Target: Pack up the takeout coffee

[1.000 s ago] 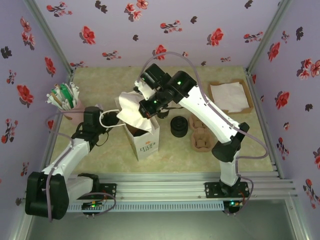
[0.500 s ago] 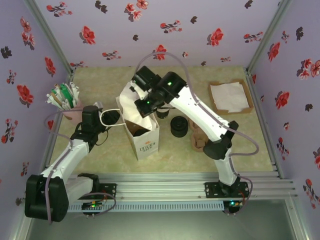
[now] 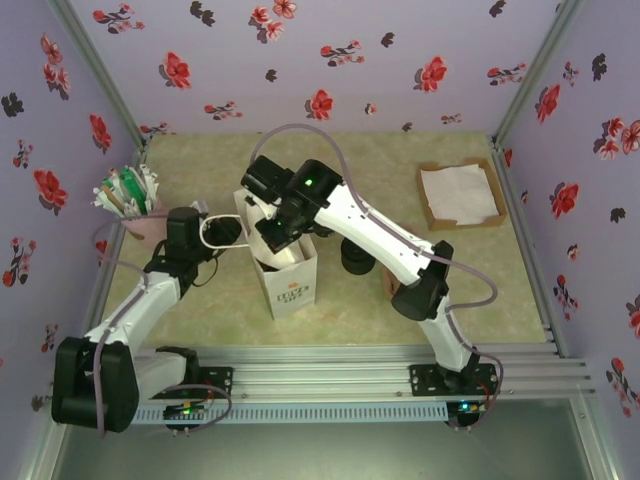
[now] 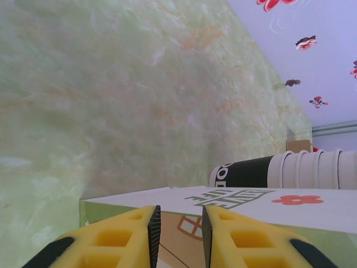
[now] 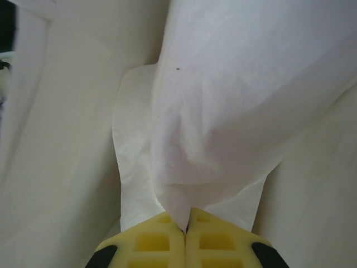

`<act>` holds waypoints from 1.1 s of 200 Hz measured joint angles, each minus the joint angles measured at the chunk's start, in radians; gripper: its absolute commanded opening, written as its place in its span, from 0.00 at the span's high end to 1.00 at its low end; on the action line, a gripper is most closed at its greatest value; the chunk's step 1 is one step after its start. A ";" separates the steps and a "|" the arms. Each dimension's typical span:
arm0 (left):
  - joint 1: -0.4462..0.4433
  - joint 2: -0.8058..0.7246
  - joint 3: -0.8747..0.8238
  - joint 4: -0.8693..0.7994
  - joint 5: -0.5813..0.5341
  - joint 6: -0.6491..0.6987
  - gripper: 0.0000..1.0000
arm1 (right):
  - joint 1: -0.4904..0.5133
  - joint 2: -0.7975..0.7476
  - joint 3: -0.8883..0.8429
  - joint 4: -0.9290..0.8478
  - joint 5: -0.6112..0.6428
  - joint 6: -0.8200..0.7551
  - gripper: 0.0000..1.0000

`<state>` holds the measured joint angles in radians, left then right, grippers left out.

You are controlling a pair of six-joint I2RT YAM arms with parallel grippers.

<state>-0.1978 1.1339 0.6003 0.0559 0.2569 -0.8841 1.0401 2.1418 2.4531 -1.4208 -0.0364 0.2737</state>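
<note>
The white paper bag [image 3: 292, 290] stands upright at the table's middle. My right gripper [image 3: 271, 234] reaches down into its mouth, shut on a white napkin [image 5: 223, 111] that hangs from the fingertips [image 5: 187, 215] between the bag's pale inner walls [image 5: 50, 145]. My left gripper [image 3: 218, 240] sits at the bag's left side. Its yellow fingers [image 4: 128, 231] stand a little apart, with the bag's printed wall [image 4: 251, 202] showing in the gap. The takeout coffee is hidden, the right arm covering the bag's opening.
A stack of nested cream-rimmed cups [image 4: 295, 170] stands just behind the bag. A stack of black lids [image 3: 355, 258] sits to its right. A cardboard tray of napkins [image 3: 460, 195] lies at the back right, and a pink cup of sachets [image 3: 128, 200] at the left.
My right gripper has swung left and down, carrying the napkin from above the bag into its mouth. The left arm has stayed put.
</note>
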 measured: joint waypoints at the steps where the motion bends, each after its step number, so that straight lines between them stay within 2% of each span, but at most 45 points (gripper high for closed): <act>1: 0.000 0.003 0.002 0.001 0.000 0.000 0.71 | 0.000 0.001 0.000 0.000 0.000 0.000 1.00; 45: -0.001 0.075 0.045 0.042 0.018 0.000 0.70 | 0.005 0.017 -0.014 -0.007 0.023 0.017 1.00; 86: -0.002 0.077 0.063 0.049 0.025 0.000 0.69 | 0.016 0.017 -0.014 -0.022 0.030 0.019 1.00; 132: -0.002 0.069 0.065 0.039 0.025 0.000 0.59 | 0.027 0.015 -0.014 -0.029 0.044 0.025 0.74; 151: -0.002 0.038 0.066 0.018 0.025 0.003 0.54 | 0.028 -0.002 -0.016 -0.031 0.058 0.032 0.68; 220: 0.039 -0.116 0.084 -0.105 0.014 0.012 0.42 | 0.029 -0.120 -0.011 -0.035 0.106 0.045 0.56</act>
<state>-0.1585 1.0176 0.6846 -0.0494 0.2714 -0.8722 1.0687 2.0216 2.4424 -1.4563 0.0692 0.3187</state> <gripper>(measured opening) 0.547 0.420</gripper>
